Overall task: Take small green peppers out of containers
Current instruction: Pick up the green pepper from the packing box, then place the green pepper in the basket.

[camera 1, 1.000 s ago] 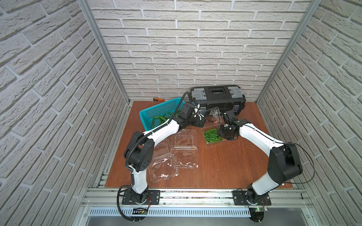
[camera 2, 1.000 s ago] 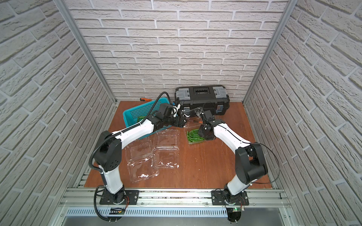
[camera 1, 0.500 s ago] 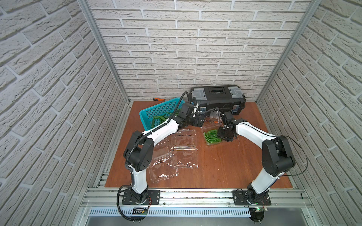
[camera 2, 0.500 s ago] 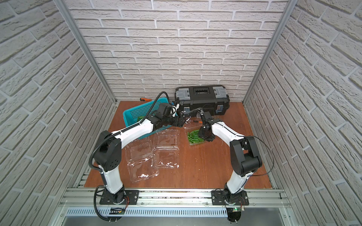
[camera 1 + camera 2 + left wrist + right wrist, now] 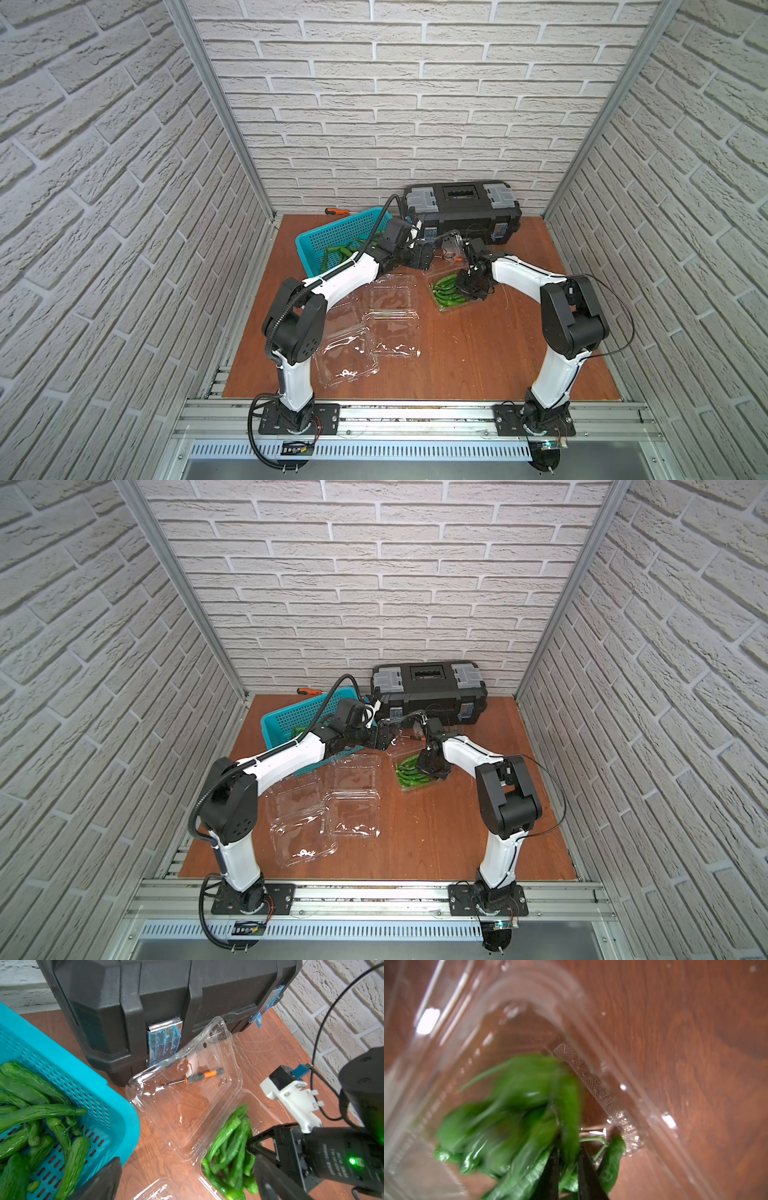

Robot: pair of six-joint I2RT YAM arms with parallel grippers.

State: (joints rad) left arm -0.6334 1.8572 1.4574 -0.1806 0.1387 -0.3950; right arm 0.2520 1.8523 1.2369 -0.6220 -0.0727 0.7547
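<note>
Just right of centre in a top view, green peppers (image 5: 446,291) lay heaped in an open clear container (image 5: 266,1108) on the brown worktop (image 5: 478,353). The right fingers (image 5: 550,1172) reached down into that heap and were drawn close together, pinching one pepper (image 5: 568,1122) between them. The wrist view was blurred, so the firmness of the pinch could not be judged.

The container's lid (image 5: 187,1088) stood tilted open toward the black toolbox (image 5: 461,208) at the back wall, and a small screwdriver (image 5: 199,1077) showed through the clear plastic.

The left fingers (image 5: 99,1180) were spread wide with nothing between them, above the worktop between the teal basket (image 5: 328,235) and the open container. Other peppers (image 5: 31,1109) lay piled inside the basket.

Two empty containers (image 5: 392,336) lay opened flat, side by side, at lower centre of the top views, close to the left arm and apart from the filled one.
</note>
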